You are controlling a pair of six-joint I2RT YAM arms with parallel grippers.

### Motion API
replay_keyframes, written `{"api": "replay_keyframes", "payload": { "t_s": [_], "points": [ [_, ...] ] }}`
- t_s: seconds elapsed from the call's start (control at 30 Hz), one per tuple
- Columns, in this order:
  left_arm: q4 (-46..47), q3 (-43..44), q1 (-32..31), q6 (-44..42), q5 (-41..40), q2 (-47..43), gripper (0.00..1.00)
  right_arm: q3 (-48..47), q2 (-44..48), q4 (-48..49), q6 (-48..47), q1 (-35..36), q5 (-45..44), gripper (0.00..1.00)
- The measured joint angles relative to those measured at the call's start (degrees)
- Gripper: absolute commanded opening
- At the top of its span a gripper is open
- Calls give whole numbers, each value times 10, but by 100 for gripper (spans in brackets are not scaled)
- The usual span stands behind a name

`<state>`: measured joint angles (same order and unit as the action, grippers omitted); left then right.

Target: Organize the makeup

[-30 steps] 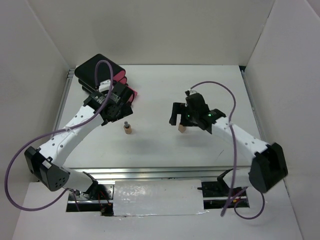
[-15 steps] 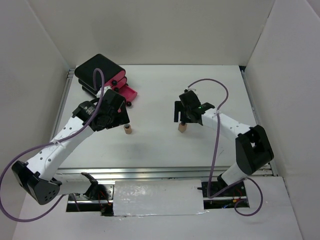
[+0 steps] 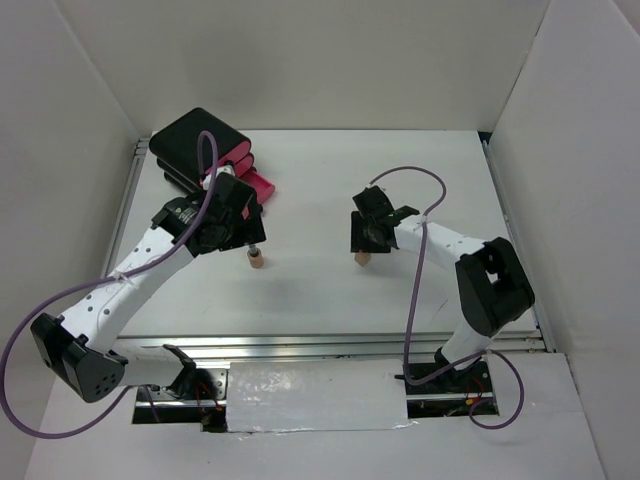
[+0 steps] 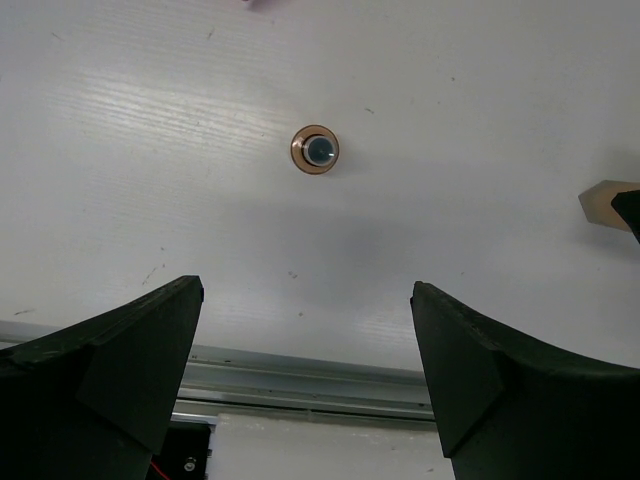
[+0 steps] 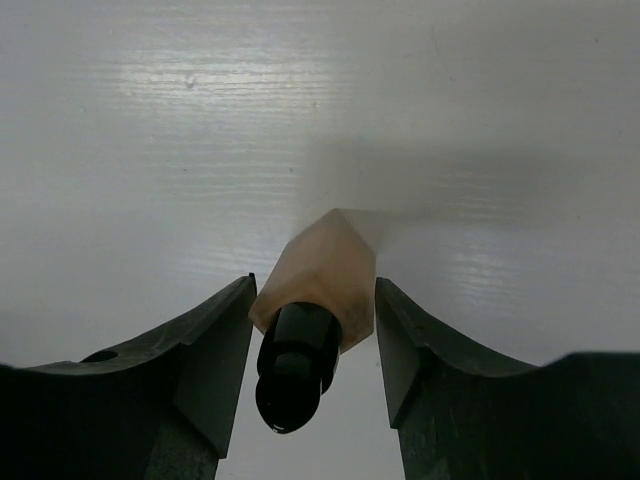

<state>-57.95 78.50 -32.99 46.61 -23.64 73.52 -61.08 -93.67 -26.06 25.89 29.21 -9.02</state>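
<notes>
Open table (image 3: 310, 190) lies between the left tan bottle (image 3: 256, 261) and the right tan bottle (image 3: 363, 257), while the black box (image 3: 195, 140) with its jutting pink drawer (image 3: 260, 187) blocks the far-left corner.

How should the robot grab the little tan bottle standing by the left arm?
Come straight down and pinch the little tan bottle on its round body, below the dark cap. It stands upright, so its sides are free all round. The cap looks narrower, so it is probably a poorer hold. The left gripper hangs open above it.
</notes>
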Motion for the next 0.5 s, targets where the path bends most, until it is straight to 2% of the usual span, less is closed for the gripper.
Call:
{"api": "replay_keyframes", "payload": {
  "t_s": [0.13,0.17,0.2,0.27,0.5],
  "points": [
    [9,-1,3,-3,7,8,99,0,-8,-11,5,0,-7,60],
    [11,-1,3,-3,9,9,99,0,-8,-13,7,0,-8,58],
    [13,-1,4,-4,11,9,99,0,-8,-14,7,0,-8,49],
    [18,-2,5,-9,15,10,99,0,-7,-15,8,0,-8,37],
    [43,-18,8,-40,38,21,99,7,2,-5,0,0,48,24]
  ]
}}
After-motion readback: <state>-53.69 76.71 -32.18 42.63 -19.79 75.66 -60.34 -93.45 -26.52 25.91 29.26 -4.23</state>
